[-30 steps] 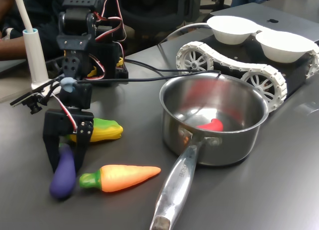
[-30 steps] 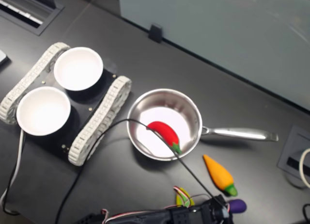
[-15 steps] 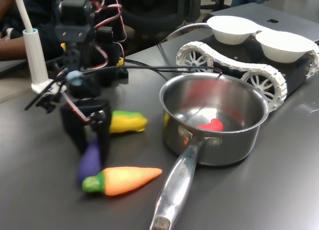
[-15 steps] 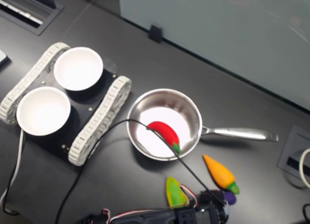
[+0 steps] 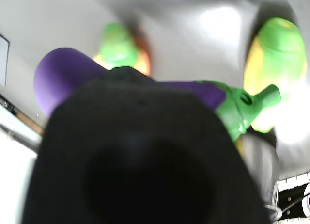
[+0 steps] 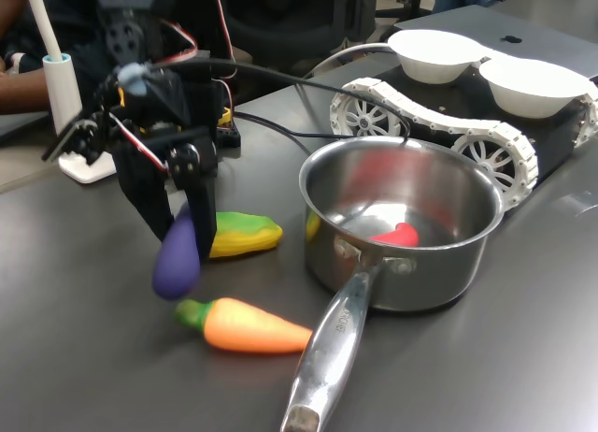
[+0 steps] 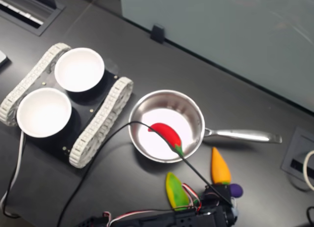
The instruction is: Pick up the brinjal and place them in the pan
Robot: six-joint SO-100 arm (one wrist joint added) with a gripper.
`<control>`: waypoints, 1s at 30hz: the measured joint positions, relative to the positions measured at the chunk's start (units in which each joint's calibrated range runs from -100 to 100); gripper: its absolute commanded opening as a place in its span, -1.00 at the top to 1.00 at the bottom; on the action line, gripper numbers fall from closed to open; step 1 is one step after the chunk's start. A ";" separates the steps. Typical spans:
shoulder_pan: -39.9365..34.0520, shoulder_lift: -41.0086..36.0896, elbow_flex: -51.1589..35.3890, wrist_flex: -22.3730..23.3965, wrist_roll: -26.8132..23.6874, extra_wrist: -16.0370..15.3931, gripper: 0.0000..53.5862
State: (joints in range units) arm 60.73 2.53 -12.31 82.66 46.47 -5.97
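One gripper (image 6: 184,228) is squeezing the purple brinjal (image 6: 176,260) tight, holding it in the air beside the pan (image 6: 402,222). It is hanging slanted, so it might be slipping out.

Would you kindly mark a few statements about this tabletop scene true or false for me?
1. The glossy purple toy brinjal is off the table, held in the gripper. True.
2. The shiny steel saucepan is empty. False: a red toy lies inside.
3. The orange toy carrot lies on the table beside the pan's handle. True.
4. The two white bowls sit directly on the table. False: they rest on a tracked vehicle.
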 measured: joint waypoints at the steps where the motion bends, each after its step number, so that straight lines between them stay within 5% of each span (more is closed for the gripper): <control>1: 0.22 -0.42 -0.54 0.17 -0.63 -0.73 0.88; 12: -0.22 -7.74 -2.90 0.51 -9.72 -7.44 0.88; 30: -10.12 -24.07 2.53 0.00 -21.59 -8.26 0.88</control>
State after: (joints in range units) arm 50.61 -21.55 -9.77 82.66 24.88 -14.23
